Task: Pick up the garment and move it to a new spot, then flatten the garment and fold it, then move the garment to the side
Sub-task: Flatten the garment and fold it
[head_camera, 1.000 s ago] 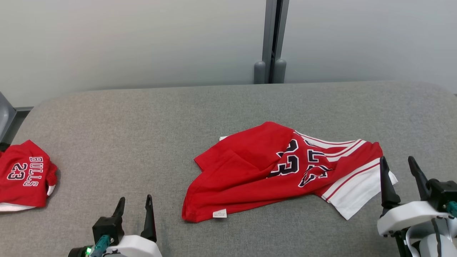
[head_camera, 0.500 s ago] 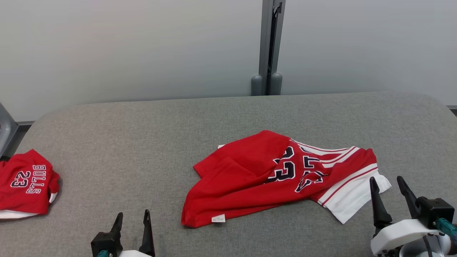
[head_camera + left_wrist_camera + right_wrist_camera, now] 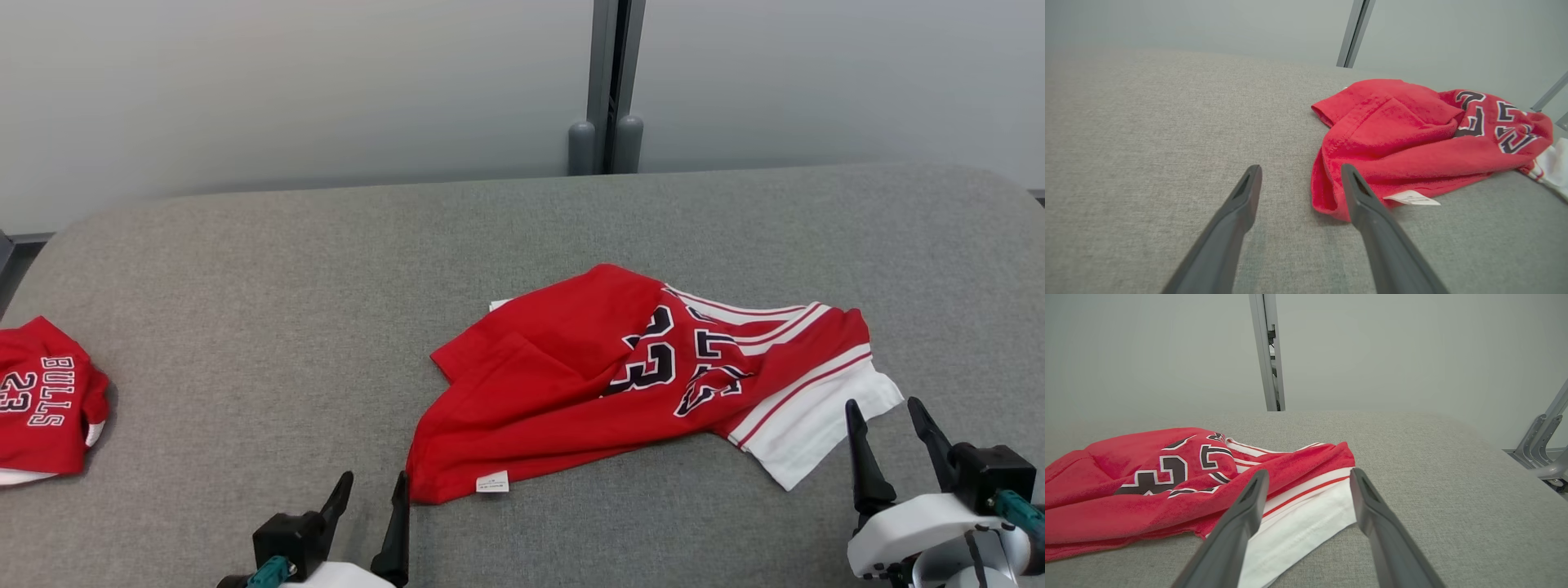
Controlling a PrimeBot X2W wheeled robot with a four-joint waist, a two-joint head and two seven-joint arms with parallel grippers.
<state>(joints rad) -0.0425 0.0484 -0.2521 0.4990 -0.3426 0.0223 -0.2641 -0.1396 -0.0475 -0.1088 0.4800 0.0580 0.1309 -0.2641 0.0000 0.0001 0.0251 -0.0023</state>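
1. The left gripper has its two dark fingers spread wide and holds nothing. It sits just beside the garment's near left corner. In the left wrist view one finger overlaps the red hem, but I cannot tell whether it touches the cloth.
2. The right gripper is also wide open and empty. It sits just beside the white band at the garment's right end.
3. The garment is a red jersey with dark numerals, crumpled and folded over itself. It lies on the grey padded bench between the two grippers. A small white label shows on its near edge, by the left corner.
4. The step in hand looks like the first pick-up.
   - Each gripper probably needs to lower until one finger slides under the cloth edge.
   - The jaws should close firmly on the corner by the label and on the white band before any lift.
   - Raising both ends together and evenly should let the folded-over part fall open rather than bunch.
5. A second red jersey lies well apart, to the garment's left. The new spot is best chosen away from it.
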